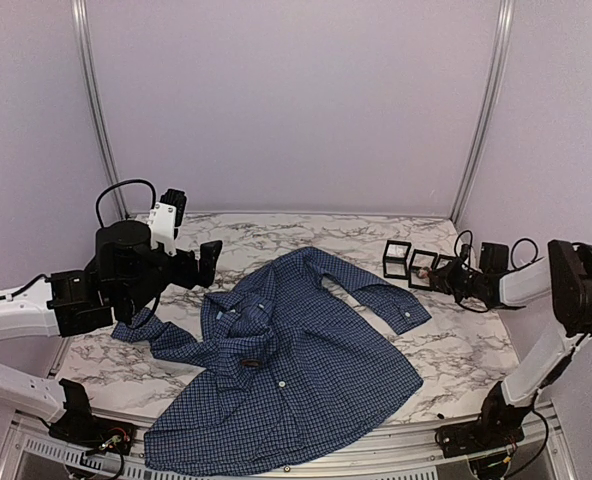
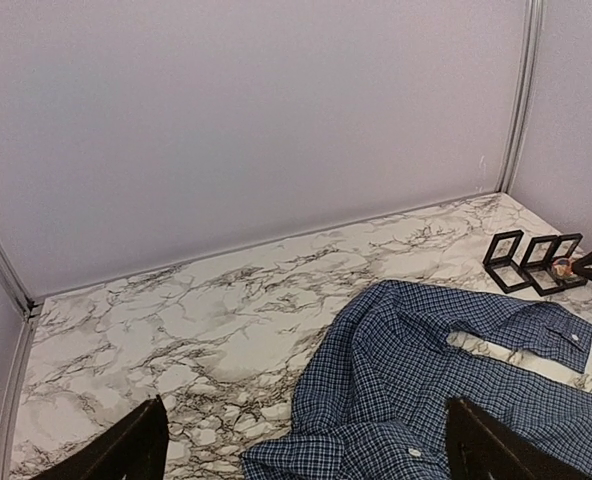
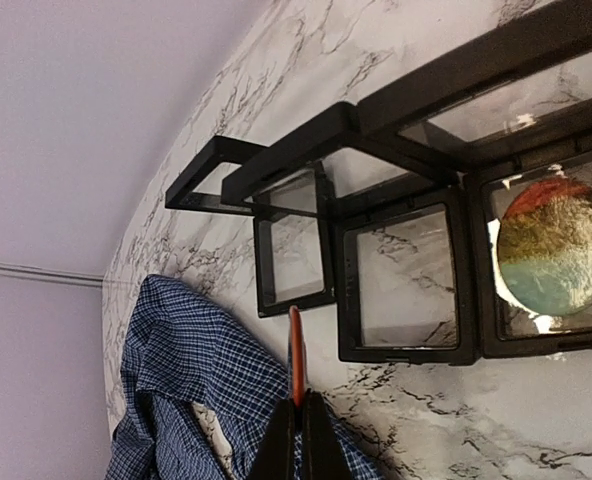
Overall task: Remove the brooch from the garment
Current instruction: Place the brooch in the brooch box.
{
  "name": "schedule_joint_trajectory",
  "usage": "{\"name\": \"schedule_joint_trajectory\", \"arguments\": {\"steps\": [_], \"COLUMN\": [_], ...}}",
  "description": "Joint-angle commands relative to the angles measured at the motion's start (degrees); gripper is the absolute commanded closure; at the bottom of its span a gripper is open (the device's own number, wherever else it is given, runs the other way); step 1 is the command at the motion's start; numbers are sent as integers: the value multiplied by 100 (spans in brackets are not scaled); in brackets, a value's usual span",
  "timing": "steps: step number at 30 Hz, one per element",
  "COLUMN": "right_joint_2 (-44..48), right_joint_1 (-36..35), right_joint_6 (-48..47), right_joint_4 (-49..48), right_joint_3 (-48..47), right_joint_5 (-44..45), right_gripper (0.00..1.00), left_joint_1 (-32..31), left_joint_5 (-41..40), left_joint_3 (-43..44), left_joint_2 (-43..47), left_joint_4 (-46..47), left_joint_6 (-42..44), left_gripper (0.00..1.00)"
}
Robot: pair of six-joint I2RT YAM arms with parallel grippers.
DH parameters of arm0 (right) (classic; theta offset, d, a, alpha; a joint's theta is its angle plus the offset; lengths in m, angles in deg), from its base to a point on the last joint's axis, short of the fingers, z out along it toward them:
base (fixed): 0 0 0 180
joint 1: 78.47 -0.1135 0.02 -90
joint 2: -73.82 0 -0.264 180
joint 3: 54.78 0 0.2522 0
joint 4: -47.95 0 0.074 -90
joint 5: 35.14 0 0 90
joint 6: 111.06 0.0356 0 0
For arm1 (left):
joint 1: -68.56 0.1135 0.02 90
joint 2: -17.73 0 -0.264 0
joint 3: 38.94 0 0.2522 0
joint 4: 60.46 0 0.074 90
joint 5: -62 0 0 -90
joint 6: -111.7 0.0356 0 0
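What looks like the brooch (image 3: 295, 350), a thin red sliver seen edge-on, is pinched at the very tips of the closed right fingers (image 3: 279, 440). It is held at the far right of the desk (image 1: 456, 350), just short of the small black boxes (image 1: 397, 259) and clear of the shirt (image 1: 286, 370) crumpled mid-desk. So slight a hold could let it twist or drop. Crowding the boxes might tip them or jolt the round disc (image 3: 556, 260) in one. The left fingers (image 2: 126, 450) are spread wide and empty over the shirt's left side.

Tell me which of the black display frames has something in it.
The display frame on the right in the right wrist view: a round red, gold and teal disc lies in it. The middle frame and left frame hold nothing.
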Motion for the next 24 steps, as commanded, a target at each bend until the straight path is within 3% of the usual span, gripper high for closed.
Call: {"name": "schedule_joint_trajectory", "arguments": {"steps": [1, 24], "right_joint_2": [-305, -1321], "right_joint_1": [134, 146], "right_joint_6": [-199, -216], "right_joint_4": [-318, -560], "right_joint_3": [-82, -675], "right_joint_5": [-88, -62], "right_gripper": [100, 100], "left_joint_1": [29, 31], "left_joint_5": [61, 34], "left_joint_3": [229, 230], "left_joint_2": [37, -6], "left_joint_4": [-143, -197], "left_joint_6": [-55, -116], "left_gripper": [1, 1]}}
